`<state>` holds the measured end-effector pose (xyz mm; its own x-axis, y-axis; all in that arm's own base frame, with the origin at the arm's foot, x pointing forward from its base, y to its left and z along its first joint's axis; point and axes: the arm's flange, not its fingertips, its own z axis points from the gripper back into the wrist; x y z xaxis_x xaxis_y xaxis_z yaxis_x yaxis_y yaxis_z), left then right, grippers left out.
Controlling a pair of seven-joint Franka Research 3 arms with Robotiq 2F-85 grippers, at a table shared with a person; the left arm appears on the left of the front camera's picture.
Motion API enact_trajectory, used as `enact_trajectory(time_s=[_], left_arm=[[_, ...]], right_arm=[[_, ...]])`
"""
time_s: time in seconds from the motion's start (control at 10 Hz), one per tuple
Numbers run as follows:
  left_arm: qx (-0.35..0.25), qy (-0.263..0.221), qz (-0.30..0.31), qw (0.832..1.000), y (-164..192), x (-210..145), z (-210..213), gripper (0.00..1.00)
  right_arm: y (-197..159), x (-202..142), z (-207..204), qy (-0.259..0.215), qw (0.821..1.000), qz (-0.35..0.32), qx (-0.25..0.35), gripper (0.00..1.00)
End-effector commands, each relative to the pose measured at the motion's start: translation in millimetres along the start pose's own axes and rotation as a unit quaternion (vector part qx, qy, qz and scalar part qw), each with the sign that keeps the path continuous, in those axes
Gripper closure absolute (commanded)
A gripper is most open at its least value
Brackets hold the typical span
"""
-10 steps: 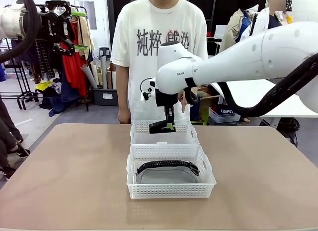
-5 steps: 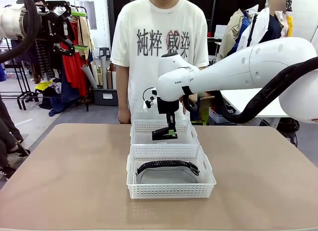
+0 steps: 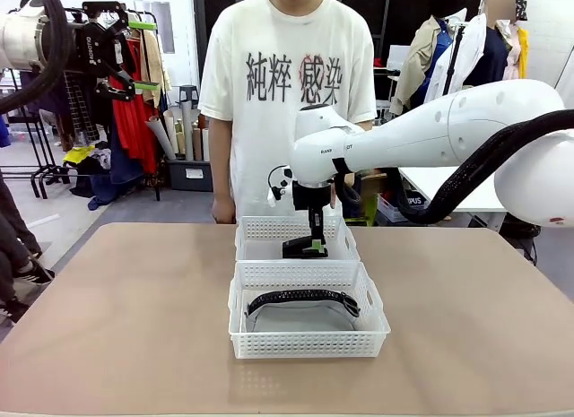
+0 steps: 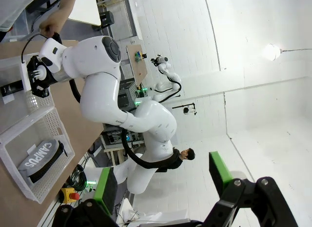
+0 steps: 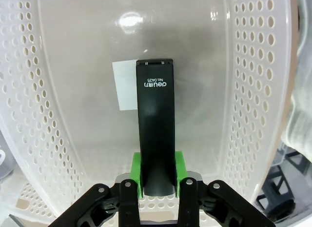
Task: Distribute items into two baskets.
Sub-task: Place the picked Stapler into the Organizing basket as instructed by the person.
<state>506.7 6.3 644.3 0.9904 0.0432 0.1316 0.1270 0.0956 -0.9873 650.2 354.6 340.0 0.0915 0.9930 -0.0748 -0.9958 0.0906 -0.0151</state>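
You have the right tool point(image 3: 314, 247) pinching the small black desk stapler point(image 5: 156, 134) by its rear end, green pads point(image 5: 178, 163) pressed against both its sides, so the stapler's nose points to the left in the far shallow white perforated plastic basket point(image 3: 260, 229). Taking that far basket as the landmark: the stapler sits within its walls, low over the translucent floor and just beside a white label stuck there. From the wrist view you cannot quite tell whether the stapler already rests on the floor or hangs a little above it.

Directly on the robot's side of the far basket, touching it, stands the matching near basket point(image 3: 368, 332), and the long grey fabric pencil pouch with its black zipper strip point(image 3: 303, 311) already lies flat inside. That is likely why the stapler is carried past it: one item per basket.

The left tool point(image 3: 112, 47) is well away from the far basket, raised off to the robot's left above the brown counter point(image 3: 134, 318), its fingers spread and holding nothing. A person in a white printed T-shirt point(image 3: 287, 85) stands just beyond the far basket.
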Motion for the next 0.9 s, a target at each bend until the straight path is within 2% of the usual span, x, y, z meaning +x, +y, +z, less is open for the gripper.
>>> enact_trajectory(time_s=[0.0,0.6,0.7,0.8], left_arm=[[0.0,0.0,0.0,1.0,-0.7,-1.1,0.8,0.0],[0.0,0.0,0.0,1.0,-0.7,-1.1,0.8,0.0],[0.0,0.0,0.0,1.0,-0.7,-1.1,0.8,0.0],[0.0,0.0,0.0,1.0,-0.7,-1.1,0.8,0.0]], right_arm=[[-8.5,4.0,5.9,-0.013,1.0,0.013,0.022,1.0],[-8.3,11.8,-0.5,-0.024,0.999,0.018,0.045,1.0],[-7.4,13.0,-1.1,-0.022,0.998,0.018,0.047,0.88],[-8.1,12.0,0.2,-0.022,0.998,0.019,0.047,0.7]])
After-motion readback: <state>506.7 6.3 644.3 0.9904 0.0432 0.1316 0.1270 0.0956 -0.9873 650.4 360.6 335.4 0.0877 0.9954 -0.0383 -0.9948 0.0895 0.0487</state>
